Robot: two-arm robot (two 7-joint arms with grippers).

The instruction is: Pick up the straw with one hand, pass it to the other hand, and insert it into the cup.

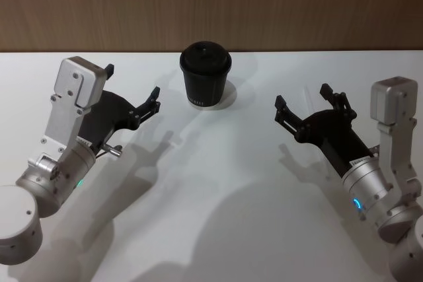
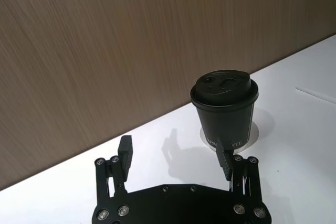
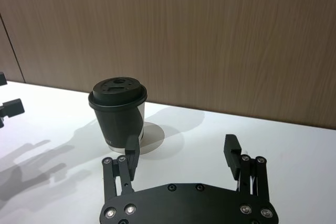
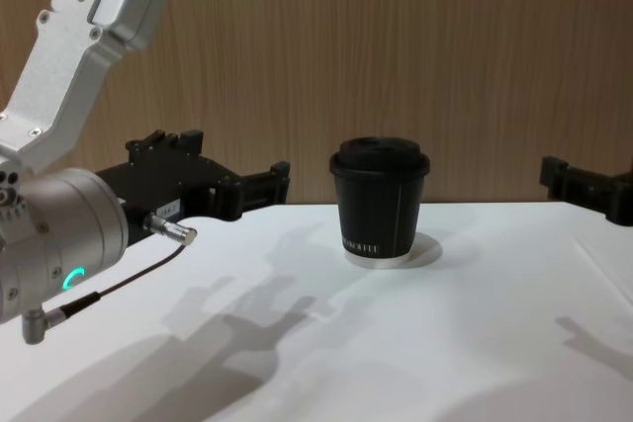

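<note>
Two tools up and neither is carrying anything. The left tool (image 1: 132, 84) hangs over the left side of the worktop (image 1: 218, 216) with its fingers spread wide and nothing between them. The right tool (image 1: 303, 97) mirrors it on the right, also spread and bare. Both point in toward the middle, at the cup (image 1: 205, 80).

The cup stands upright at the far centre of the worktop, lid on, close to the wood-panel wall (image 1: 211, 4) and well apart from both tools. From the chest view it sits roughly between them, left tool (image 4: 237, 160) on one side and the tip of the right tool (image 4: 554, 170) poking in at the right edge.

The straw is the catch. In the left wrist view there's a thin pale line (image 2: 315, 94) on the worktop beyond the cup. I can't tell whether that's the straw or just a seam.

So I'd say we're at step zero: pickup not done, no handover, lid hole unfilled. The next move calls for pinning down the straw, bringing one tool low and flat to the worktop, and pinching a thin tube that will probably roll.

As for obstacles, the middle is open. The cup looks light, so a sloppy sweep could tip it. I'd also watch the black cable with the metal plug (image 4: 173, 229) dangling off the left arm.
</note>
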